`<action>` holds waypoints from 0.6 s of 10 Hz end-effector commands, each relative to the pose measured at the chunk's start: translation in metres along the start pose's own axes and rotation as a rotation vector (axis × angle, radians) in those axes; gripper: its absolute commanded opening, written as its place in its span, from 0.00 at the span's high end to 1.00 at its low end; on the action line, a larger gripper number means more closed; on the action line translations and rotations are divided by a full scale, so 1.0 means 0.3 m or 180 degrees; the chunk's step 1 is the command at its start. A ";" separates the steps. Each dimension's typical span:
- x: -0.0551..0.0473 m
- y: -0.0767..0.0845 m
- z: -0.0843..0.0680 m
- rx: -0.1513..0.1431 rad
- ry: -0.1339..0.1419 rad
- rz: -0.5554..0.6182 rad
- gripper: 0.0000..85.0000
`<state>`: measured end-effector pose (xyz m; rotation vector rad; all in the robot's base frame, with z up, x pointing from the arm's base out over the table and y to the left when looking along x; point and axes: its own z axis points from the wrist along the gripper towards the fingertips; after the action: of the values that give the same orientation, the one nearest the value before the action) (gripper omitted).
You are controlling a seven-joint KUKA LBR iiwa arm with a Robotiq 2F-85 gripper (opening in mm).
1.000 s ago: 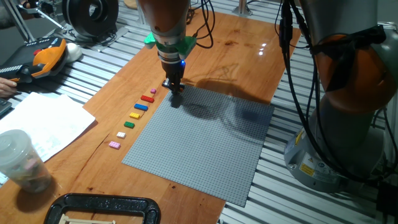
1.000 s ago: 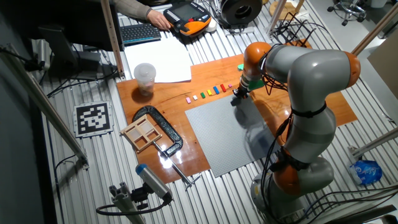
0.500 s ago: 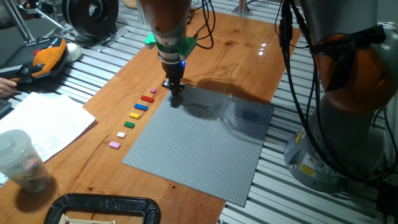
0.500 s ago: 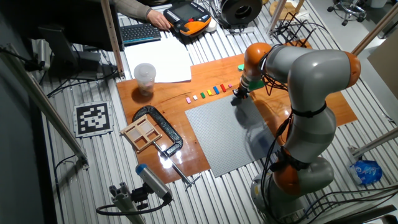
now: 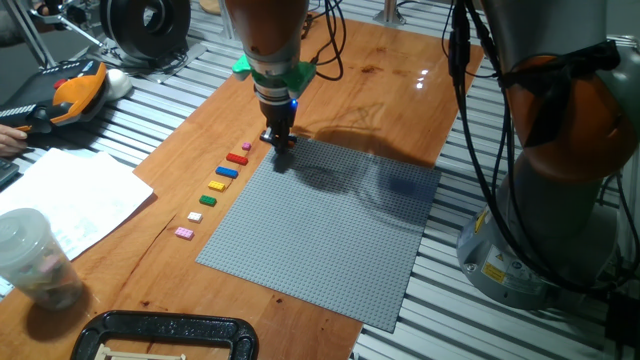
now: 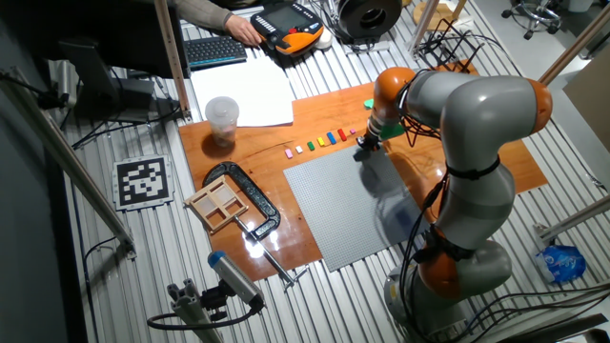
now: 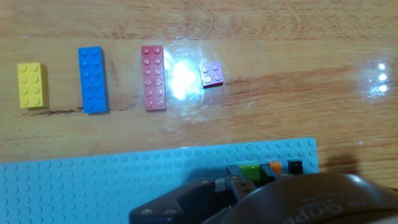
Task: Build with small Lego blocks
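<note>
Grey studded plastic, the large baseplate [image 5: 330,225], takes up the middle of your wooden tabletop [image 5: 390,80], and the black two-finger gripper [image 5: 283,143] hangs just over its far corner. From the fixed cameras you cannot tell whether the fingers stand apart or together, but the hand view shows that the pincer is nearly closed, most likely on a piece.

Look at the hand view for the work itself: a short run of tiny blocks, green [image 7: 250,171], orange [image 7: 275,167] and dark [image 7: 295,166], sits on the baseplate's edge strip right under the hand, side by side along that edge. You can judge that the arm is low there in order to seat or press a piece on this row.

Off the plate, the loose supply lies on bare wood in a line parallel to the baseplate's side, which keeps each piece easy to reach. A small pink square plate [image 7: 212,73] comes first. The pale red long plate [image 7: 153,77], the blue long plate [image 7: 92,79] and the shorter yellow brick [image 7: 31,84] all lie studs up, long axes pointing toward the baseplate, across the line they form.
</note>
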<state>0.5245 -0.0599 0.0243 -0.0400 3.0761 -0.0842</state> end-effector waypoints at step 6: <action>0.009 0.006 -0.015 0.0042 -0.0010 0.0102 0.60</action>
<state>0.5178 -0.0567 0.0257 0.0088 3.0792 -0.1018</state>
